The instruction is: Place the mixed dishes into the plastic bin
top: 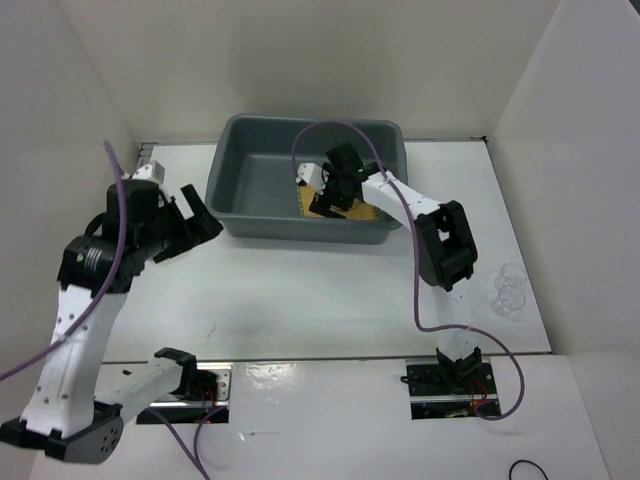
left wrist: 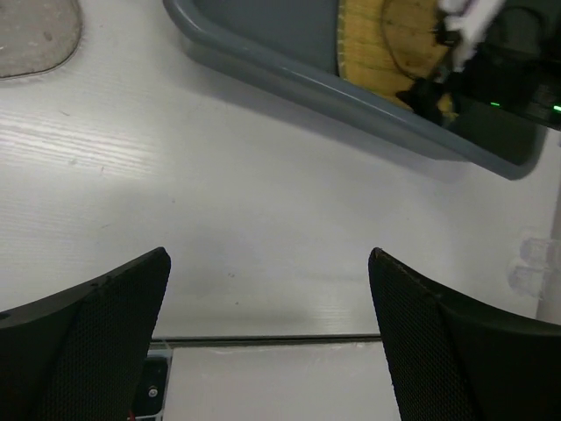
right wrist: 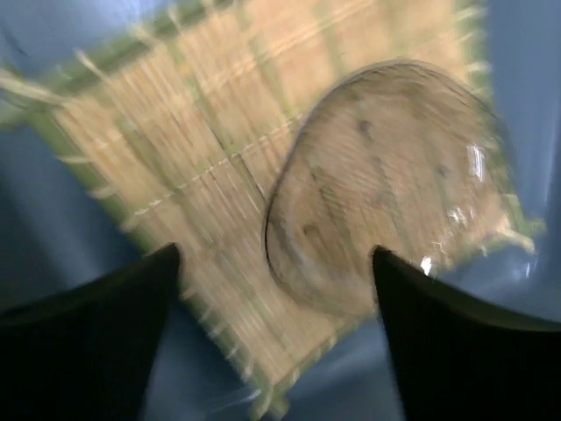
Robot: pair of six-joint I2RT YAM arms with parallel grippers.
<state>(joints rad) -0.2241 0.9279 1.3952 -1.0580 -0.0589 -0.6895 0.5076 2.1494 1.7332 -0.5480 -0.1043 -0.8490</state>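
Note:
The dark grey plastic bin point(top: 250, 180) stands at the back middle of the table. The tan woven mat point(top: 352, 210) lies inside it at the right, with the clear round plate point(right wrist: 386, 184) on top of the mat point(right wrist: 175, 149). My right gripper point(top: 335, 185) is open and empty inside the bin, just above the mat and plate point(right wrist: 276, 263). My left gripper point(top: 190, 225) is open and empty over the table left of the bin point(left wrist: 267, 254). Small clear dishes point(top: 510, 288), the bowl and cup, sit on the table at the right; I cannot tell them apart.
White walls enclose the table on the left, back and right. The bin's near rim point(left wrist: 307, 83) runs across the left wrist view, with the mat point(left wrist: 386, 35) behind it. A grey rounded object point(left wrist: 26, 31) lies at the far left. Purple cables hang over both arms.

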